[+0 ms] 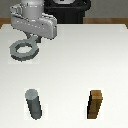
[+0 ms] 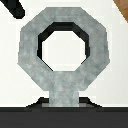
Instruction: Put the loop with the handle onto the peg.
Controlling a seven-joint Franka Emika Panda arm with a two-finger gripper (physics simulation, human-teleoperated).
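The loop with the handle point(image 1: 22, 49) is a flat gray ring with a faceted rim, at the back on the exterior view's left. Its stubby handle point(image 1: 34, 40) runs up into my gripper point(image 1: 36, 36), which is shut on it. In the wrist view the ring point(image 2: 30, 50) fills the picture. Its handle point(image 2: 64, 92) ends between the dark jaws, where my gripper point(image 2: 64, 104) holds it. No shadow under the ring shows whether it hangs just above the table. The peg point(image 1: 34, 104), an upright gray cylinder, stands near the front on the exterior view's left, well apart from the ring.
A brown wooden block point(image 1: 95, 104) stands upright at the front on the exterior view's right, level with the peg. The robot's black base point(image 1: 67, 10) sits behind the white table point(image 1: 75, 60). A brown corner point(image 2: 123, 5) and a dark streak point(image 2: 15, 7) edge the wrist view.
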